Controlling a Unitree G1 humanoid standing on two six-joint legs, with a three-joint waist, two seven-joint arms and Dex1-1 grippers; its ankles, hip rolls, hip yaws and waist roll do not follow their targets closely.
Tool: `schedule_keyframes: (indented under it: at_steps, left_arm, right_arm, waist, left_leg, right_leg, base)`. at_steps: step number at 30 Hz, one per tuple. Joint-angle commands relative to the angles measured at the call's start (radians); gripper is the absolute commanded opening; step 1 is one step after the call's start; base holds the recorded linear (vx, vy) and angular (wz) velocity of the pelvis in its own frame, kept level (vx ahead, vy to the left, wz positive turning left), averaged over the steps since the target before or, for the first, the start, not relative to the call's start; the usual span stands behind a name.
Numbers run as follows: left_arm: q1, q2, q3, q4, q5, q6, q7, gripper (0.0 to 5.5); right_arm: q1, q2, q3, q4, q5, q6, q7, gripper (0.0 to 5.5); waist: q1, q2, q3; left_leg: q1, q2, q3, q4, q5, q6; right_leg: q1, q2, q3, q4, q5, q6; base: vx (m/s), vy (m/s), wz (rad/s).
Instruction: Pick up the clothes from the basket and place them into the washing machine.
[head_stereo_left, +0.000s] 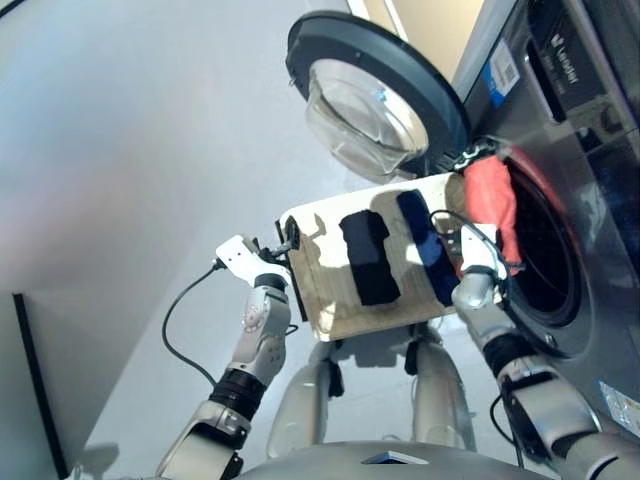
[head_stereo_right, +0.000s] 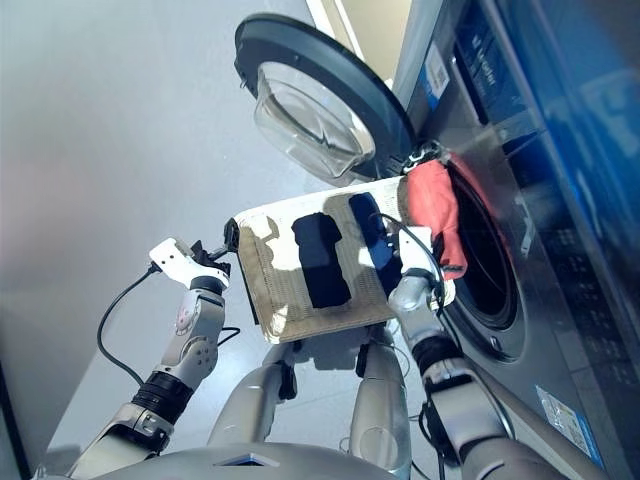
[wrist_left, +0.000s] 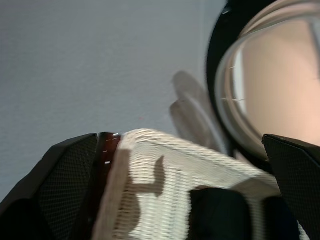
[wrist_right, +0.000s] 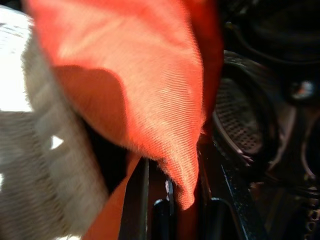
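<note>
Left eye view: the basket stands by the washing machine. My left pincer is open at the basket rim farthest from the machine. My right pincer sits at the rim beside the porthole; I cannot tell its grip. The coral garment drapes into the porthole; the black garment and the navy garment lie on the basket. Next, I judge, the coral one needs pushing inside. The small machine stickers are unreadable.

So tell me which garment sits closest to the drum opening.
The coral red garment: it drapes over the basket edge at the porthole, while the navy blue garment and the black garment lie flat further away.
</note>
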Motion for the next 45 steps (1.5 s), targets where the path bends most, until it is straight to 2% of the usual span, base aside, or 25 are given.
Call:
schedule_keyframes:
  at_steps: [1, 2, 5, 10, 15, 20, 21, 22, 23, 25, 26, 29, 31, 35, 39, 41, 43, 45]
  left_arm:
    - [-0.033, 0.060, 0.018, -0.074, 0.029, -0.061, 0.003, 5.50]
    - [-0.038, 0.067, 0.022, -0.081, 0.030, -0.059, 0.005, 5.50]
    - [-0.047, 0.070, 0.033, -0.074, 0.032, -0.054, 0.009, 5.50]
    - [-0.049, 0.083, 0.041, -0.084, 0.031, -0.049, 0.011, 5.50]
    - [-0.038, 0.086, 0.051, -0.089, 0.012, -0.033, 0.002, 5.50]
    - [-0.043, 0.084, 0.059, -0.062, 0.016, -0.033, 0.012, 5.50]
    - [-0.045, 0.082, 0.061, -0.055, 0.018, -0.034, 0.012, 5.50]
    - [-0.047, 0.079, 0.064, -0.042, 0.025, -0.036, 0.014, 5.50]
    - [-0.055, 0.081, 0.078, -0.024, 0.033, -0.038, 0.012, 5.50]
    - [-0.054, 0.078, 0.082, -0.019, 0.037, -0.040, 0.011, 5.50]
    - [-0.055, 0.073, 0.086, -0.004, 0.037, -0.044, 0.010, 5.50]
    - [-0.050, 0.078, 0.077, 0.009, 0.025, -0.046, -0.009, 5.50]
    - [-0.046, 0.081, 0.072, 0.010, 0.023, -0.041, -0.021, 5.50]
    - [-0.043, 0.103, 0.061, 0.041, 0.079, -0.022, -0.043, 5.50]
    - [-0.097, 0.111, 0.041, 0.114, 0.166, -0.003, -0.040, 5.50]
    - [-0.116, 0.108, 0.032, 0.133, 0.180, 0.000, -0.043, 5.50]
    - [-0.172, 0.101, -0.001, 0.194, 0.218, 0.014, -0.041, 5.50]
    - [-0.207, 0.097, -0.021, 0.197, 0.234, 0.015, -0.032, 5.50]
  right_arm:
    - [-0.118, -0.055, -0.005, 0.061, 0.049, 0.001, -0.078, 0.00]
    - [-0.144, -0.080, -0.014, 0.082, 0.061, 0.003, -0.079, 0.00]
    - [-0.179, -0.111, -0.027, 0.098, 0.049, 0.028, -0.118, 0.00]
    - [-0.250, -0.228, -0.076, 0.210, 0.114, 0.060, -0.153, 0.00]
    - [-0.286, -0.364, -0.100, 0.212, 0.101, 0.114, -0.215, 0.00]
    - [-0.291, -0.392, -0.120, 0.155, 0.094, 0.126, -0.244, 0.00]
    - [-0.289, -0.384, -0.120, 0.126, 0.090, 0.118, -0.243, 1.55]
    - [-0.279, -0.373, -0.111, 0.094, 0.078, 0.108, -0.221, 5.00]
    - [-0.248, -0.357, -0.076, -0.008, 0.042, 0.072, -0.138, 5.50]
    - [-0.212, -0.342, -0.085, -0.077, 0.031, 0.050, -0.125, 5.50]
    - [-0.166, -0.311, -0.111, -0.119, 0.122, -0.035, -0.049, 5.50]
    - [-0.146, -0.286, -0.099, -0.070, 0.232, -0.107, 0.061, 5.50]
    - [-0.153, -0.287, -0.069, -0.032, 0.240, -0.110, 0.097, 5.50]
    - [-0.115, -0.212, -0.024, -0.078, 0.370, -0.200, 0.257, 5.50]
    - [-0.064, -0.154, 0.044, -0.172, 0.439, -0.234, 0.398, 5.50]
    - [-0.056, -0.149, 0.067, -0.204, 0.434, -0.234, 0.421, 5.50]
    - [-0.040, -0.136, 0.160, -0.310, 0.319, -0.221, 0.440, 5.50]
    - [-0.016, -0.120, 0.186, -0.388, 0.283, -0.222, 0.445, 5.50]
  waist:
    - [0.011, -0.027, 0.014]
    - [0.016, -0.022, 0.014]
    - [0.017, -0.021, 0.020]
    - [0.017, -0.021, 0.019]
    - [0.011, -0.024, 0.006]
    - [0.003, -0.030, -0.007]
    - [0.001, -0.032, -0.009]
    - [-0.002, -0.035, -0.011]
    - [-0.011, -0.043, -0.013]
    - [-0.017, -0.048, -0.013]
    - [-0.026, -0.054, -0.013]
    - [-0.028, -0.061, -0.015]
    - [-0.027, -0.063, -0.015]
    - [-0.029, -0.072, -0.020]
    - [-0.031, -0.079, -0.015]
    - [-0.034, -0.082, -0.013]
    - [-0.038, -0.083, -0.011]
    - [-0.041, -0.083, -0.009]
  left_leg:
    - [-0.071, -0.068, -0.041, 0.095, -0.065, 0.012]
    - [-0.087, -0.066, -0.053, 0.111, -0.096, 0.007]
    - [-0.160, -0.065, -0.052, 0.161, -0.113, 0.012]
    - [-0.266, -0.058, -0.055, 0.225, -0.138, 0.021]
    - [-0.315, -0.056, -0.058, 0.236, -0.146, 0.023]
    - [-0.310, -0.056, -0.059, 0.217, -0.145, 0.020]
    - [-0.305, -0.055, -0.057, 0.212, -0.145, 0.018]
    - [-0.299, -0.056, -0.054, 0.203, -0.143, 0.017]
    - [-0.292, -0.056, -0.052, 0.194, -0.140, 0.015]
    - [-0.284, -0.055, -0.051, 0.185, -0.137, 0.013]
    - [-0.274, -0.054, -0.052, 0.175, -0.136, 0.010]
    - [-0.250, -0.053, -0.055, 0.161, -0.128, 0.005]
    - [-0.235, -0.052, -0.053, 0.154, -0.126, 0.003]
    - [-0.187, -0.051, -0.051, 0.132, -0.115, -0.004]
    - [-0.148, -0.050, -0.049, 0.112, -0.105, -0.009]
    - [-0.142, -0.050, -0.050, 0.111, -0.104, -0.009]
    - [-0.128, -0.052, -0.045, 0.114, -0.103, -0.008]
    - [-0.124, -0.053, -0.042, 0.118, -0.105, -0.007]
  right_leg:
    - [0.005, 0.024, -0.006, -0.108, 0.103, 0.046]
    - [-0.012, 0.028, 0.007, -0.089, 0.077, 0.054]
    - [-0.082, 0.025, 0.018, -0.044, 0.065, 0.048]
    - [-0.189, 0.015, 0.027, 0.025, 0.049, 0.044]
    - [-0.248, 0.013, 0.038, 0.045, 0.041, 0.045]
    - [-0.249, 0.015, 0.040, 0.040, 0.039, 0.045]
    - [-0.247, 0.016, 0.039, 0.036, 0.040, 0.046]
    - [-0.244, 0.019, 0.040, 0.032, 0.042, 0.046]
    - [-0.237, 0.023, 0.042, 0.022, 0.046, 0.046]
    - [-0.229, 0.025, 0.042, 0.013, 0.049, 0.047]
    - [-0.218, 0.028, 0.040, -0.002, 0.053, 0.049]
    - [-0.190, 0.032, 0.035, -0.025, 0.060, 0.051]
    - [-0.174, 0.033, 0.033, -0.036, 0.063, 0.051]
    - [-0.123, 0.040, 0.028, -0.073, 0.074, 0.052]
    - [-0.086, 0.044, 0.025, -0.097, 0.081, 0.054]
    - [-0.076, 0.044, 0.023, -0.100, 0.082, 0.054]
    - [-0.065, 0.045, 0.026, -0.098, 0.082, 0.053]
    - [-0.061, 0.044, 0.027, -0.097, 0.082, 0.053]
  base:
    - [0.000, 0.000, 0.000]
    - [0.051, 0.026, 0.095]
    - [-0.017, -0.002, 0.017]
    - [0.000, 0.000, 0.000]
    - [0.000, 0.000, 0.000]
    - [0.000, 0.000, 0.000]
    - [0.000, 0.000, 0.000]
    - [0.000, 0.000, 0.000]
    - [0.000, 0.000, 0.000]
    - [0.000, 0.000, 0.000]
    - [0.000, 0.000, 0.000]
    - [0.000, 0.000, 0.000]
    - [0.000, 0.000, 0.000]
    - [0.000, 0.000, 0.000]
    - [0.000, 0.000, 0.000]
    - [0.000, 0.000, 0.000]
    - [0.000, 0.000, 0.000]
    - [0.000, 0.000, 0.000]
